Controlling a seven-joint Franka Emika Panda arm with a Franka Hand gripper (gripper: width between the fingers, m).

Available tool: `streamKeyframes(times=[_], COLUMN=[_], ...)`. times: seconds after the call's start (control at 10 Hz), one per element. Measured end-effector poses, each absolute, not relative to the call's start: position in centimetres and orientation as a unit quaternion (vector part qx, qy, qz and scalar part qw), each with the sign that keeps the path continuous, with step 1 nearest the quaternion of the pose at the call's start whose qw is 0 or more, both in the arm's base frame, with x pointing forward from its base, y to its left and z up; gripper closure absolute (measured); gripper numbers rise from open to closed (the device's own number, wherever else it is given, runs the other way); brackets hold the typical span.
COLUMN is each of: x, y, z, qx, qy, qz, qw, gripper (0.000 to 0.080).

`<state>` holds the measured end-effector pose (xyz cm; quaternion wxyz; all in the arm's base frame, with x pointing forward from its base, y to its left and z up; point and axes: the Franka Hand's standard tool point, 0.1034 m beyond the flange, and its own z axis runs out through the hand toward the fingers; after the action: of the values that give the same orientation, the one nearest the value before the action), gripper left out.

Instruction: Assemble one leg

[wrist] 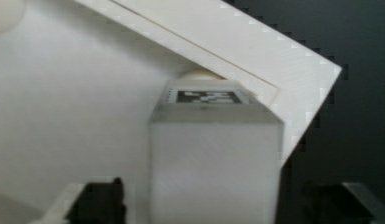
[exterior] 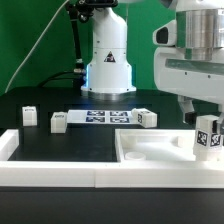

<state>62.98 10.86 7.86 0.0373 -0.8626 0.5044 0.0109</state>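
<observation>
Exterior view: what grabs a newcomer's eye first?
The gripper at the exterior view's right, opening around a tagged white leg standing upright at the corner of the big white panel. Behind it, three more legs lie loose on the black table near the marker board. The wrist view shows the leg's tag right at the panel corner.

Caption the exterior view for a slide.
End effector releases a tagged white leg upright on the white tray-like panel; three more legs wait on the black table.
</observation>
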Motion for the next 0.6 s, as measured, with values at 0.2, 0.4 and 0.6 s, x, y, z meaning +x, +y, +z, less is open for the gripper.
streamKeyframes(times=[0.2,0.4,0.6], x=[62.94,62.91,62.79], y=[11.26,11.57,11.97], z=[7.87,7.87,7.83], qx=[-0.892,-0.938,-0.976], qy=[0.450,0.344,0.213], qz=[0.009,0.004,-0.002], qw=[0.039,0.039,0.036], gripper=[0.0170,0.0156,0.0150])
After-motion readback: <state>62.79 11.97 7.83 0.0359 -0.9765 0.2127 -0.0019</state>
